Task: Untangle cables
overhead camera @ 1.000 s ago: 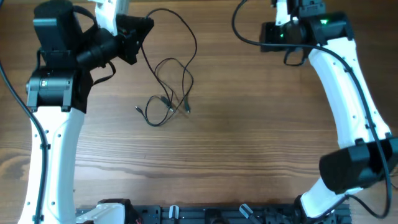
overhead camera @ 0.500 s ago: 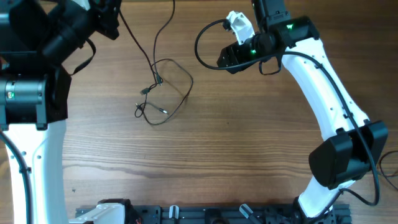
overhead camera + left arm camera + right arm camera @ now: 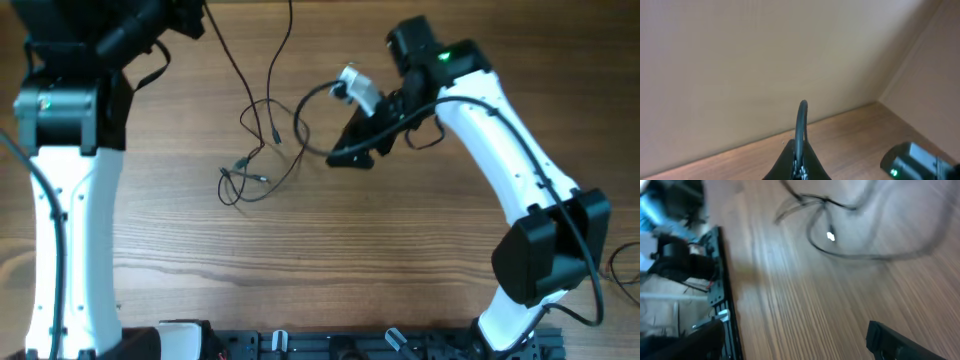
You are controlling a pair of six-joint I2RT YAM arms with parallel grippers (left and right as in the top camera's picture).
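Note:
The cables (image 3: 262, 150) are thin black cords in a loose tangle on the wooden table, left of centre. One strand runs up from the tangle to my left gripper (image 3: 192, 16) at the top left edge. In the left wrist view that gripper (image 3: 801, 146) is shut on a black cable (image 3: 802, 117) that sticks up between its fingers. My right gripper (image 3: 350, 154) is open and empty, just right of the tangle. In the blurred right wrist view its fingers (image 3: 892, 341) stand wide apart above the table, and the cables (image 3: 840, 227) lie ahead of them.
The right arm's thicker black wire (image 3: 308, 108) with a white connector (image 3: 356, 87) loops close to the tangle's right side. A black rail (image 3: 330, 345) runs along the table's front edge and also shows in the right wrist view (image 3: 720, 280).
My right arm has swung down and left from the far right to the tangle's side. My left gripper has moved to the top edge with a strand, and the tangle has shifted and changed shape.

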